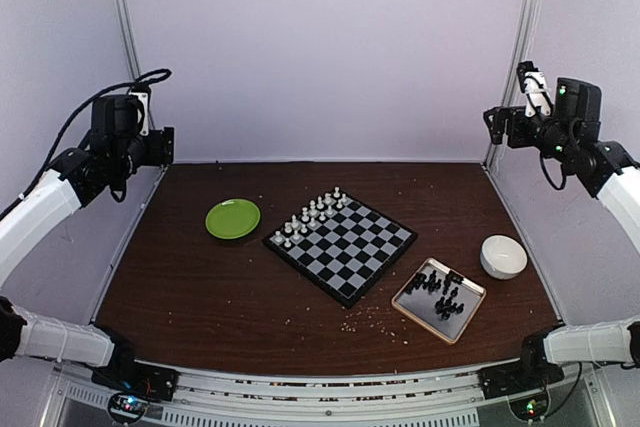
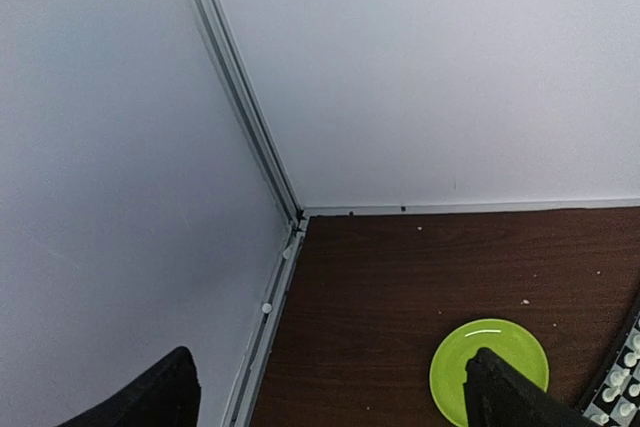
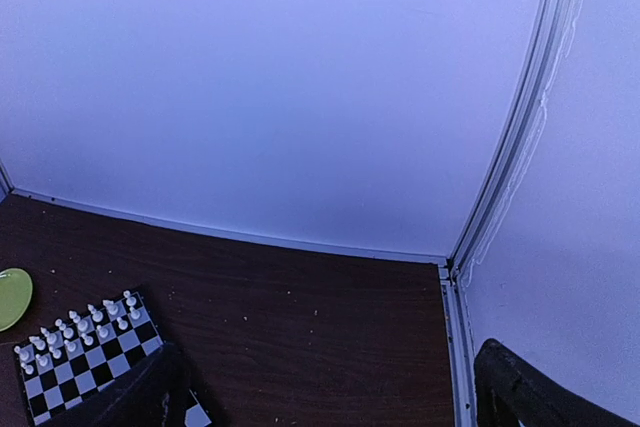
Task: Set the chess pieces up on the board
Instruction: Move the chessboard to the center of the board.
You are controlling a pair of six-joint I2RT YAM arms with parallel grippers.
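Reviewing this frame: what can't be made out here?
- Top view: black pieces in the tray, too small and bunched to count or identify.
- Left wrist view: the board, cut off by the right edge.
- Right wrist view: board cut by the bottom edge, partly behind a finger of the right hand.

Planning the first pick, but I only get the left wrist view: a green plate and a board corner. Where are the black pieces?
Observer: Black pieces sit in a tray right of the board, none on the board yet.
Operator: Anything near that tray?
Observer: A white bowl, farther right.
Operator: And the right side?
Observer: Right pincer is open, raised near the back corner, holding nothing.
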